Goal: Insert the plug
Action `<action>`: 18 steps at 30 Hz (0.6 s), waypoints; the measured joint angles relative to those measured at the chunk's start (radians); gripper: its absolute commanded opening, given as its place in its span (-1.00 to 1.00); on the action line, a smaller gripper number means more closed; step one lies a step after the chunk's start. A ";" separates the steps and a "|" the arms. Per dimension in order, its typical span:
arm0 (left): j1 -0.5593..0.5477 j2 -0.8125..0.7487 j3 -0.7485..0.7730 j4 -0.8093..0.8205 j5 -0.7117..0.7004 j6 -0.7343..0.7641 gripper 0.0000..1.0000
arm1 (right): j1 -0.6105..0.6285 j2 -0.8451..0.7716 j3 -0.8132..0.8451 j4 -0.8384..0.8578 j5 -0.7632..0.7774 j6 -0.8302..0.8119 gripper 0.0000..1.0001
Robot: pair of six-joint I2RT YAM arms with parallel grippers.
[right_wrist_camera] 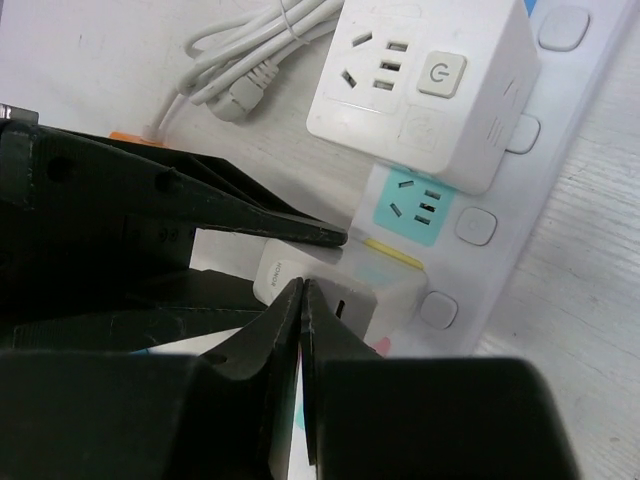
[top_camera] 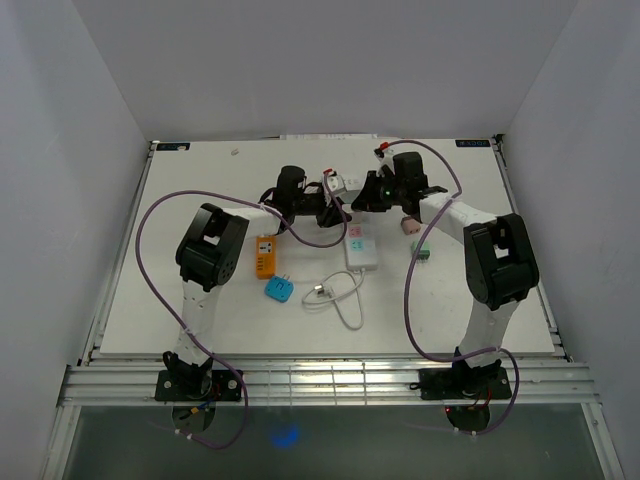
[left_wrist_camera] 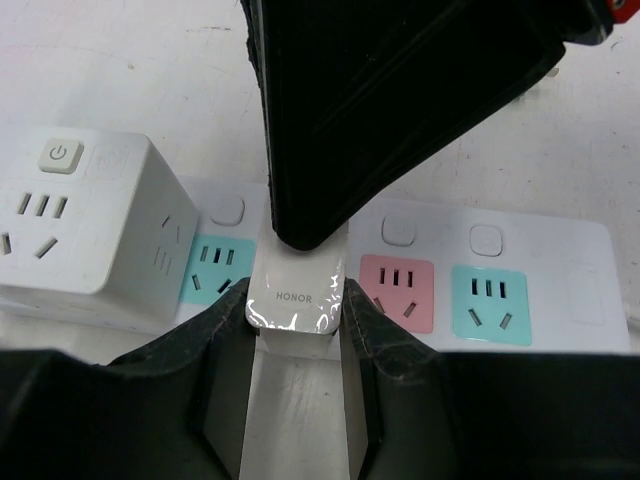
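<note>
My left gripper (left_wrist_camera: pixel 297 322) is shut on a white HONOR charger plug (left_wrist_camera: pixel 297 285) and holds it upright on the white power strip (left_wrist_camera: pixel 570 290), between a teal socket (left_wrist_camera: pixel 215 268) and a pink socket (left_wrist_camera: pixel 398 292). My right gripper (right_wrist_camera: pixel 302 287) is shut and empty, and its tips rest on top of the plug (right_wrist_camera: pixel 275 272). In the top view the two grippers meet, left (top_camera: pixel 325 212) and right (top_camera: pixel 358 200), at the far end of the strip (top_camera: pixel 362 252). The plug's prongs are hidden.
A white cube adapter (left_wrist_camera: pixel 85 225) sits on the strip's end beside the plug; it also shows in the right wrist view (right_wrist_camera: pixel 430 80). A coiled white cable (top_camera: pixel 338 295), an orange plug (top_camera: pixel 263 256), a blue plug (top_camera: pixel 279 289), and pink (top_camera: pixel 408 225) and green (top_camera: pixel 420 253) pieces lie around the strip.
</note>
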 measured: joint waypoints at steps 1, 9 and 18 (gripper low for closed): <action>-0.001 0.000 0.000 -0.002 -0.002 0.003 -1.00 | 0.000 -0.003 -0.005 0.006 0.004 0.000 -0.84; -0.002 0.000 0.000 -0.002 -0.002 0.009 -1.00 | 0.002 -0.013 0.011 -0.032 0.026 -0.004 -0.84; -0.003 -0.002 -0.001 -0.002 -0.002 0.023 -0.25 | 0.002 -0.029 0.053 -0.130 0.068 -0.017 -0.82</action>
